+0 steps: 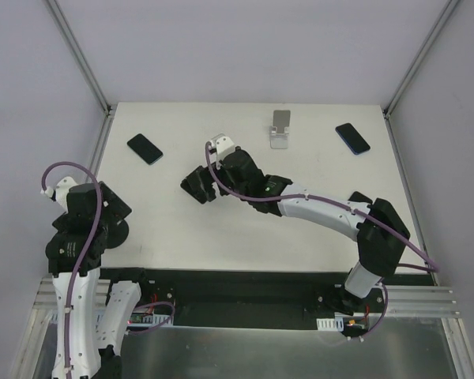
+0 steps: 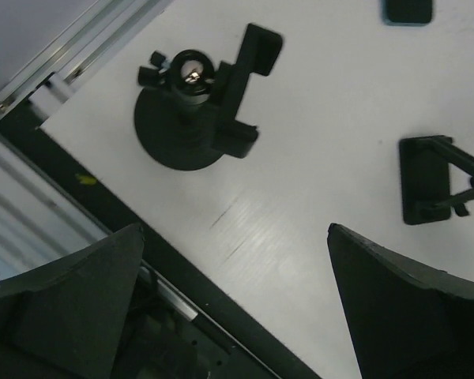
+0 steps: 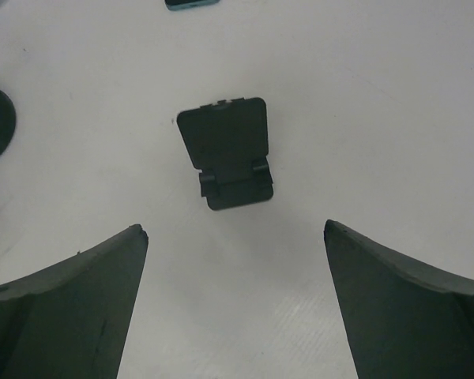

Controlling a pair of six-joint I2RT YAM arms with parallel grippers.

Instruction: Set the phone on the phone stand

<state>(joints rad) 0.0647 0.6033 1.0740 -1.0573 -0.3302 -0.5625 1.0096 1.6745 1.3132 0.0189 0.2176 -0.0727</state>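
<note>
Your right gripper (image 3: 235,229) is spread wide, with nothing between its fingers (image 3: 71,300), and hangs well above the white table (image 1: 174,229) just left of centre. In its wrist view the black folding stand (image 3: 227,151) sits on the table at 12 o'clock, just ahead of the fingertips and apart from them. Take the overhead view as a dial with 12 at the far edge. A dark phone (image 1: 144,148) lies flat at 10 o'clock, well apart from that gripper, and a sliver of it shows at the top edge of the right wrist view. A second phone (image 1: 352,138) lies flat at 2 o'clock. A silver stand (image 1: 281,130) is at about 1 o'clock, between the two phones and touching neither. Your left gripper (image 2: 235,229) is also spread and holds nothing, raised over the near-left corner at 8 o'clock. In its wrist view a round-based holder (image 2: 191,118) stands at 11 o'clock and the folding stand at 3 o'clock.
</note>
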